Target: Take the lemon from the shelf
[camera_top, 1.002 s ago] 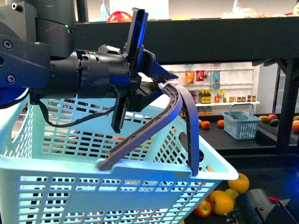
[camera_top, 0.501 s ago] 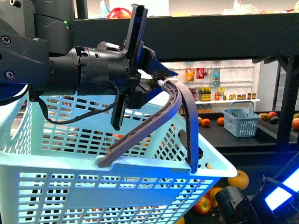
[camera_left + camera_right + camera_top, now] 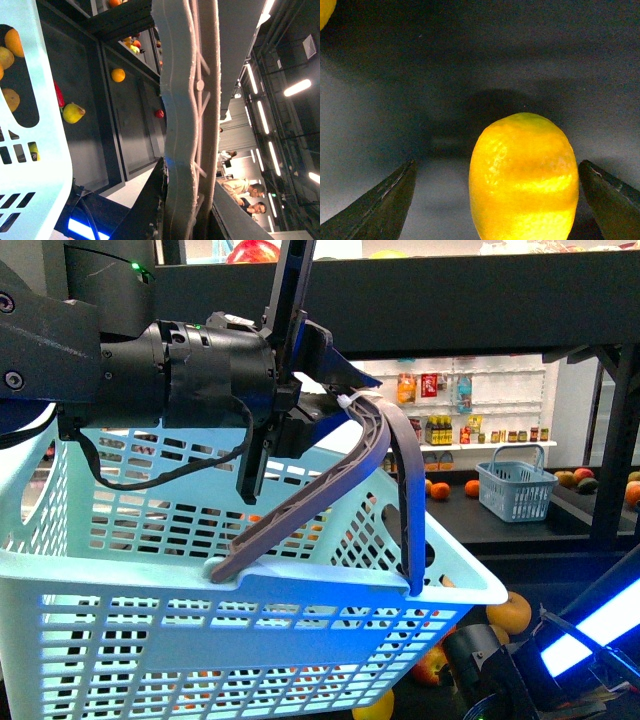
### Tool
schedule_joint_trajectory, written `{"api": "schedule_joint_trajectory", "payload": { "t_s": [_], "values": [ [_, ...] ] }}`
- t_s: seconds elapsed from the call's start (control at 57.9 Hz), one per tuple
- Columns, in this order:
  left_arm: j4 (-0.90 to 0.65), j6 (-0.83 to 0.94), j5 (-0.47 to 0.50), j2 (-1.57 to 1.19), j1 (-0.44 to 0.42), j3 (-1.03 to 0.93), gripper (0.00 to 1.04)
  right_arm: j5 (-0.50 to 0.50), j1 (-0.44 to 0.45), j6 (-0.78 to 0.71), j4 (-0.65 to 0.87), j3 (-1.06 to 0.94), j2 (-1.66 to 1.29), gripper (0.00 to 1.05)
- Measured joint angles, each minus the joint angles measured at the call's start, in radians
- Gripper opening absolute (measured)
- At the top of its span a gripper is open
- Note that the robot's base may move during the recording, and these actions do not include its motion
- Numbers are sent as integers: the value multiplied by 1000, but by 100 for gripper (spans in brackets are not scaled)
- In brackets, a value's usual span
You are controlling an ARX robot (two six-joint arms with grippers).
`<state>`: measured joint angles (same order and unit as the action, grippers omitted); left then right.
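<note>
- Your right gripper (image 3: 497,165) stands wide apart and grips nothing; the lemon (image 3: 522,175) sits between its fingers (image 3: 380,210), closer to one. You cannot tell whether they touch.
- The lemon rests on a dark tray of the shelf (image 3: 470,60).
- Your left gripper (image 3: 325,410) is clamped on the handle (image 3: 385,455) of the basket (image 3: 250,620).

Far wall: white shelves (image 3: 470,447) stocked with bottles (image 3: 438,437). Before them, a dark tabletop (image 3: 470,528) bearing a small blue basket (image 3: 515,498) and oranges (image 3: 440,490). Overhead: lit strip lights (image 3: 297,88); two people (image 3: 245,187) beneath.
</note>
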<state>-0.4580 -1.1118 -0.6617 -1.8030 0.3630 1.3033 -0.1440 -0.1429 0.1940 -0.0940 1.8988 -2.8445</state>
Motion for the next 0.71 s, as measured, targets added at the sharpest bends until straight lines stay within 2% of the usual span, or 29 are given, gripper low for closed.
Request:
{"api": "schedule_joint_trajectory", "payload": {
  "t_s": [0.173, 0.242, 0.294, 0.518, 0.708],
  "values": [
    [0, 0, 0, 0, 0, 0, 12, -15, -2, -11, -21, 8, -9, 71],
    [0, 0, 0, 0, 0, 0, 12, -14, -2, -11, -28, 10, -12, 56],
    [0, 0, 0, 0, 0, 0, 12, -13, -2, -10, -34, 11, -13, 50],
    [0, 0, 0, 0, 0, 0, 12, -18, 5, -7, -23, 5, -8, 46],
    [0, 0, 0, 0, 0, 0, 12, -45, 31, -23, 45, -87, 56, 46]
  ]
}}
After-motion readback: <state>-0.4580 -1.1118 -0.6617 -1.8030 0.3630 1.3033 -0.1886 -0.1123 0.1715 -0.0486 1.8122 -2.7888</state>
